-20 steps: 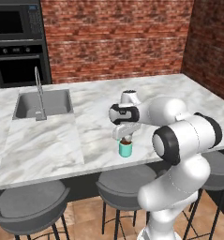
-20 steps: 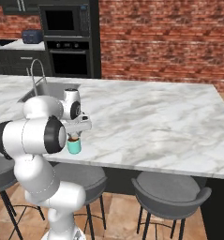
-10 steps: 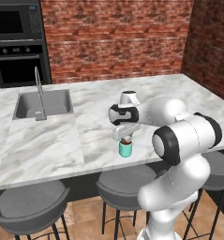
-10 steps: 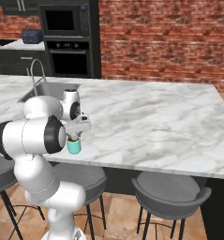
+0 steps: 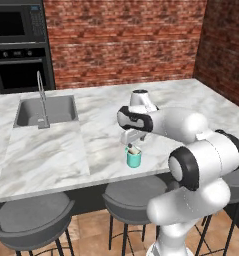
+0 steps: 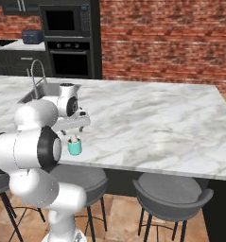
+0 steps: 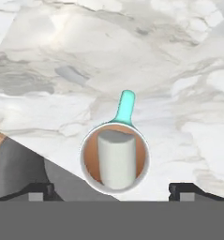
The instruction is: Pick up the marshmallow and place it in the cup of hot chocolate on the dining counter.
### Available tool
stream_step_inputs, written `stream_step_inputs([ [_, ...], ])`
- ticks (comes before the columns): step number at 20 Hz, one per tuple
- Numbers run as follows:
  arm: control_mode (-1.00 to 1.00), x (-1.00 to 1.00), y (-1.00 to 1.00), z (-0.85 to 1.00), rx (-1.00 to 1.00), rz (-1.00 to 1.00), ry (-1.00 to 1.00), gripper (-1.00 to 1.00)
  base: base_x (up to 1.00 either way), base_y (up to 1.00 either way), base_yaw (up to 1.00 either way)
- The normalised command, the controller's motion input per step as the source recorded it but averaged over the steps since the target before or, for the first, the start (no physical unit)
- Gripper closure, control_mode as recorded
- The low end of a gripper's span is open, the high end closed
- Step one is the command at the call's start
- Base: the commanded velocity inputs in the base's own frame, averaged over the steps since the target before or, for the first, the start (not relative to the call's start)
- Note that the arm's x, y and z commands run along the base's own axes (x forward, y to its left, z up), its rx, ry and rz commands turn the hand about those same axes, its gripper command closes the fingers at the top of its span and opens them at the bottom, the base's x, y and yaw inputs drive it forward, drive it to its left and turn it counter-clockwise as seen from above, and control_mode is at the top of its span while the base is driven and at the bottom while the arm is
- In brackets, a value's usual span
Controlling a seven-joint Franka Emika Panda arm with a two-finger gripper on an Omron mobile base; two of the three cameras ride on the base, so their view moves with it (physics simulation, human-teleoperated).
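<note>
Gripper (image 7: 113, 190) released: fingertips (image 7: 38, 190) spread wide at either side of the hand view, nothing between them, touching nothing. It hangs directly over the mug (image 7: 114, 157), clear of the rim.

Marshmallow (image 7: 115, 159) is in the mug: white cylinder, tilted, standing in brown liquid, top poking above the surface. In the left base view a pale bit shows above the mug (image 5: 134, 158) rim.

Mug sits near the front edge of the counter (image 5: 56, 155), above a stool (image 5: 136, 195). In the hand view its handle points away from that edge, which cuts diagonally at lower left. Open marble to the right of the mug (image 6: 74, 147) in the right base view; sink (image 5: 46, 110) and faucet (image 5: 41, 100) well apart on the other side.

Counter: white marble, grey veining, glossy. Mug: teal, smooth, round. Stools: grey padded seats, thin dark legs. Brick wall behind.
</note>
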Motion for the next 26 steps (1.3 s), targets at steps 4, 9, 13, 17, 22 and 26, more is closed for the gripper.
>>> stream_step_inputs([
  [4,-1.00,-0.48,0.00,0.86,0.00,0.00,-0.17,-1.00,0.00,0.00,0.00],
  [9,-1.00,-0.64,0.00,0.99,0.05,0.01,-0.16,-1.00,0.00,0.00,0.00],
  [13,-1.00,-0.91,-0.08,1.00,0.11,0.00,-0.23,-1.00,0.00,0.00,0.00],
  [17,-1.00,-0.89,-0.25,1.00,0.18,0.00,-0.29,-1.00,0.00,0.00,0.00],
  [22,-1.00,-0.77,-0.07,0.55,0.08,0.00,-0.17,-1.00,0.00,0.00,0.00],
  [26,-1.00,-0.65,0.00,0.49,0.00,-0.01,-0.12,-1.00,0.00,0.00,0.00],
])
